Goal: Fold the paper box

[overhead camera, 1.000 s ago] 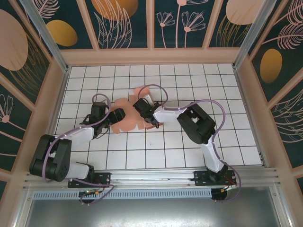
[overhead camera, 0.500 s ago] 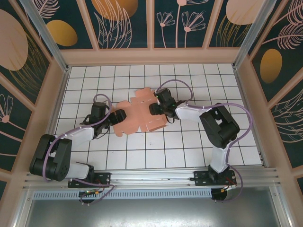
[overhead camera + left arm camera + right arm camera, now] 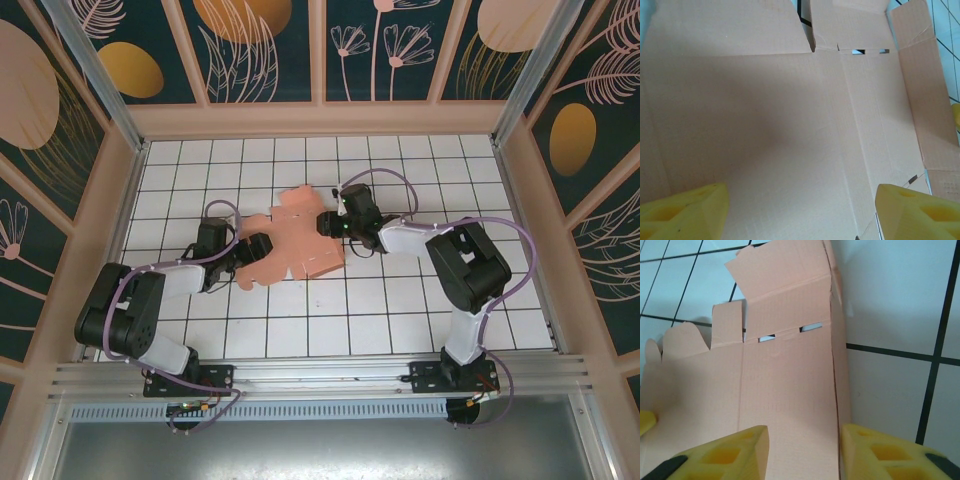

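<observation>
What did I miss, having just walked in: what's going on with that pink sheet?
Two robot arms are folding the paper box, which lies mostly flat on the tiled table. The left gripper sits open over its left side. The right gripper has its jaws apart around the sheet's raised right edge flap.

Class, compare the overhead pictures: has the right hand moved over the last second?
Yes. Against the tile grid, the right hand has shifted rightward and slightly toward the far wall, from the middle of the paper box to its right edge.
</observation>
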Robot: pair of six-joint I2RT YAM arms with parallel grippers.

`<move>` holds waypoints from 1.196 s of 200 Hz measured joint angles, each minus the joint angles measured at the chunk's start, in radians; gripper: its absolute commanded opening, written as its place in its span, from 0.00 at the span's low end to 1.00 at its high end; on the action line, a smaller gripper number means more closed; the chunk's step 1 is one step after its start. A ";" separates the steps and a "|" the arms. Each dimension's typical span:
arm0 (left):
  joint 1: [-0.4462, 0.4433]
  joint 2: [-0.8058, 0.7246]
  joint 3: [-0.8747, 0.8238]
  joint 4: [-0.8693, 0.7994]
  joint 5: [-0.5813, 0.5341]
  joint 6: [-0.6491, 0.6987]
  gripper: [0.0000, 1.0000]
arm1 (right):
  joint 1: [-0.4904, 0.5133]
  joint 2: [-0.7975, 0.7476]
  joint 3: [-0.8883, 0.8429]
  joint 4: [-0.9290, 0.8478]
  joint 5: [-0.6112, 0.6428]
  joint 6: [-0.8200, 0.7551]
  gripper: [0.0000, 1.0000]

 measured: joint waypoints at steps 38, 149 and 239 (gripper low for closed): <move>0.000 0.007 0.000 0.013 0.001 0.000 0.77 | 0.000 0.002 -0.001 -0.021 0.048 -0.022 0.62; 0.000 0.013 0.000 0.024 0.003 0.000 0.77 | -0.022 0.021 -0.040 -0.006 0.051 -0.060 0.18; 0.000 0.008 -0.002 0.027 0.014 0.003 0.77 | 0.113 0.109 0.135 -0.199 0.399 -0.195 0.00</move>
